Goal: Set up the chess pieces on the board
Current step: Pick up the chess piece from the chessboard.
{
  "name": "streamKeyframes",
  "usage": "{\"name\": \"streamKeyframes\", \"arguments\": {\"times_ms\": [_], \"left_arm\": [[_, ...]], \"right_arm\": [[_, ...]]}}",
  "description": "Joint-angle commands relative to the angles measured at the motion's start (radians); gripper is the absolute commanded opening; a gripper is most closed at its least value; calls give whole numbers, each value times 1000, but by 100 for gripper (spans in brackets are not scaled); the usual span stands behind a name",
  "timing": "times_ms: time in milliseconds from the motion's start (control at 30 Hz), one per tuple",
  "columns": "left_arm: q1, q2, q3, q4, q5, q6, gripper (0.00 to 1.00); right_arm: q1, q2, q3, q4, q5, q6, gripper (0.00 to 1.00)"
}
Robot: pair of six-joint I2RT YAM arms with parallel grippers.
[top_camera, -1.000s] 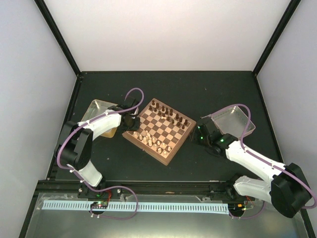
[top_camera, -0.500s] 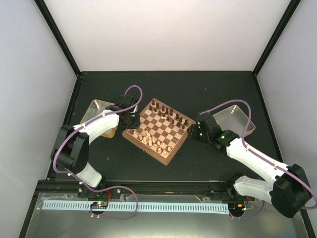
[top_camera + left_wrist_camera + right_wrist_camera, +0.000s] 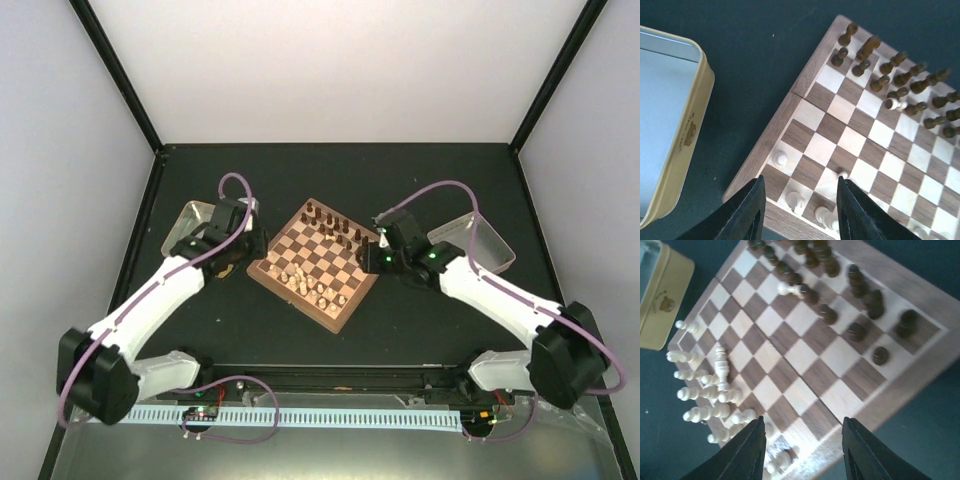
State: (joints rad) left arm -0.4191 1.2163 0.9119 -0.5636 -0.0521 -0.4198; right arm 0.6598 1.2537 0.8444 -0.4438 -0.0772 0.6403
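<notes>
The board (image 3: pixel 322 262) sits mid-table between the two arms. From overhead the jaws cannot be made out. The wrist cameras show the left gripper (image 3: pixel 799 200) and right gripper (image 3: pixel 802 440) part open and empty, with one pale piece (image 3: pixel 790 289) lying among the dark pieces (image 3: pixel 856 331).

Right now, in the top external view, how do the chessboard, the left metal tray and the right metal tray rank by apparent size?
1. Chessboard: clearly the largest.
2 and 3. Right metal tray and left metal tray: they look alike, and each is partly hidden, so I do not rank them.
</notes>
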Motion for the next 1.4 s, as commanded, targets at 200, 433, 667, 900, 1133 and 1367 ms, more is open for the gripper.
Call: {"name": "streamKeyframes", "arguments": {"times_ms": [200, 433, 667, 900, 1133, 1367], "left_arm": [[8, -316, -141, 221, -21, -38, 46], [11, -347, -201, 363, 50, -62, 48], [14, -374, -174, 289, 64, -148, 48], [20, -401, -173, 267, 1, -152, 46], [23, -365, -148, 255, -1, -152, 46], [25, -362, -147, 251, 5, -162, 46]], "right_arm": [[106, 326, 233, 102, -170, -206, 49], [136, 550, 444, 37, -228, -283, 49], [137, 669, 589, -79, -215, -288, 38], [144, 761, 694, -162, -214, -322, 32], [165, 798, 723, -210, -187, -353, 31], [173, 817, 733, -221, -197, -358, 22]]}}
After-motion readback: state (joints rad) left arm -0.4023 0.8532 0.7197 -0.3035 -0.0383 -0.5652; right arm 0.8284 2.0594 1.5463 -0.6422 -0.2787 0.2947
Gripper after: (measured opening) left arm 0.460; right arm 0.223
